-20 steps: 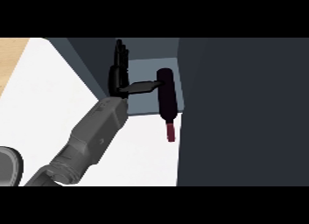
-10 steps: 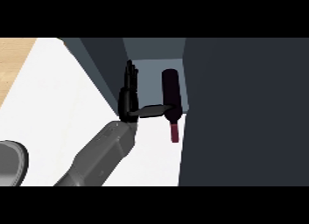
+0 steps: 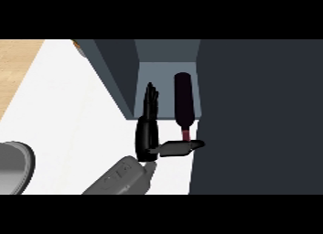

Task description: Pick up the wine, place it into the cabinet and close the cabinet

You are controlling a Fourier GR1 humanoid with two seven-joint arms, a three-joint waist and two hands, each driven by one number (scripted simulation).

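The dark burgundy glass wine bottle [image 3: 183,101] shows no readable label. It lies inside the dark grey open cabinet [image 3: 165,68], its neck poking out toward the white counter [image 3: 69,105]. The black hand [image 3: 149,132] beside it has straight fingers and its thumb spread across the bottle's tip; which hand it is, I cannot tell.
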